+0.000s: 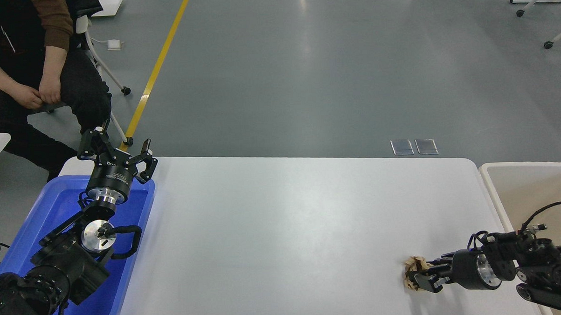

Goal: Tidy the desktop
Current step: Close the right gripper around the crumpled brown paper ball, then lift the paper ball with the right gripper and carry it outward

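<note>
The white desktop (287, 222) bears one crumpled brown paper wad (412, 270) near its front right. My right gripper (423, 276) lies low over the desktop, reaching left. Its fingers are closed, with the wad at their tips. The near side of the wad is hidden behind the fingers. My left gripper (117, 151) is open and empty. It is raised over the far end of the blue bin (54, 216), far from the wad.
A beige bin (533, 186) stands against the desktop's right edge, just behind my right arm. The blue bin lies on the left, under my left arm. A seated person (35, 77) is beyond the far left corner.
</note>
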Robot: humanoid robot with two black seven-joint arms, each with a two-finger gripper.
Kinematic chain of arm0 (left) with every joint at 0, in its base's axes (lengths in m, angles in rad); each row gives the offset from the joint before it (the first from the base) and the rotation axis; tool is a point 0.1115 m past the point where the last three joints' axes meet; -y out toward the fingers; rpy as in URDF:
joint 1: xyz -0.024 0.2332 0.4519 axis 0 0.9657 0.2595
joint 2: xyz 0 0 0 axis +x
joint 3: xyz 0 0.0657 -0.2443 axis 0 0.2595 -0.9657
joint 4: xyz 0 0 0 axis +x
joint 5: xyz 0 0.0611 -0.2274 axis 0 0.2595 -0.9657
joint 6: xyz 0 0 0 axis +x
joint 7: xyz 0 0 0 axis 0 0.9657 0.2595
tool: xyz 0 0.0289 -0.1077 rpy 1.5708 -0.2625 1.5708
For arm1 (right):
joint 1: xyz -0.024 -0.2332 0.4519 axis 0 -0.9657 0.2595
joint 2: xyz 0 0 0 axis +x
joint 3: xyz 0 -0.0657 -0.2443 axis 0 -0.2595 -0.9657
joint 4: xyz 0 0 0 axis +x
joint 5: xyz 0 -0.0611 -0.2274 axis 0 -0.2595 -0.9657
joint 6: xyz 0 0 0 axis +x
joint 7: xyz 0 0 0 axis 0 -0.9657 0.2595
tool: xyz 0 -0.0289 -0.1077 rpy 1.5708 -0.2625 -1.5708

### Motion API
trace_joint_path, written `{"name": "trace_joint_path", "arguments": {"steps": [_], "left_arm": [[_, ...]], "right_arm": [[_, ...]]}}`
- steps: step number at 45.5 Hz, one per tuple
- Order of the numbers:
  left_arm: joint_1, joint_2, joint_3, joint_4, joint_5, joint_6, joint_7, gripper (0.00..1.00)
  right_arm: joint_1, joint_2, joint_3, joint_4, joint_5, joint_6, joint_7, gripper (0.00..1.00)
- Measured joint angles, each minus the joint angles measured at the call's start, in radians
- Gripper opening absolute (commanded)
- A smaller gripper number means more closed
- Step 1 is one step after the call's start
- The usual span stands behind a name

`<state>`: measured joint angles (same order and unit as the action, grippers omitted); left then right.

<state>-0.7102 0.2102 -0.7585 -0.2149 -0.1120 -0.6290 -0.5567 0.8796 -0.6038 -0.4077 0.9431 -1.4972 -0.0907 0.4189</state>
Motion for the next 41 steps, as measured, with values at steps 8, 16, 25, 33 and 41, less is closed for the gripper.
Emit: {"name": "trace_joint_path", "arguments": {"steps": [8,16,25,33,41], "left_arm": [[0.000,0.000,0.000,0.000,0.000,0.000,0.000,1.00],[0.000,0.000,-0.001,0.000,0.000,0.000,0.000,1.00],[0.000,0.000,-0.001,0.000,0.000,0.000,0.000,1.00],[0.000,0.000,-0.001,0.000,0.000,0.000,0.000,1.00],[0.000,0.000,-0.001,0.000,0.000,0.000,0.000,1.00]], "right_arm": [[-0.007,-0.005,0.005,-0.003,0.007,-0.004,0.000,0.00],[-0.008,-0.013,0.016,0.000,0.025,-0.008,0.004,0.00],[-0.001,-0.051,0.072,0.048,0.049,-0.013,0.020,0.00],[0.022,-0.122,0.166,0.164,0.094,-0.012,0.033,0.00],[0.082,-0.203,0.222,0.270,0.186,-0.006,0.039,0.00]]}}
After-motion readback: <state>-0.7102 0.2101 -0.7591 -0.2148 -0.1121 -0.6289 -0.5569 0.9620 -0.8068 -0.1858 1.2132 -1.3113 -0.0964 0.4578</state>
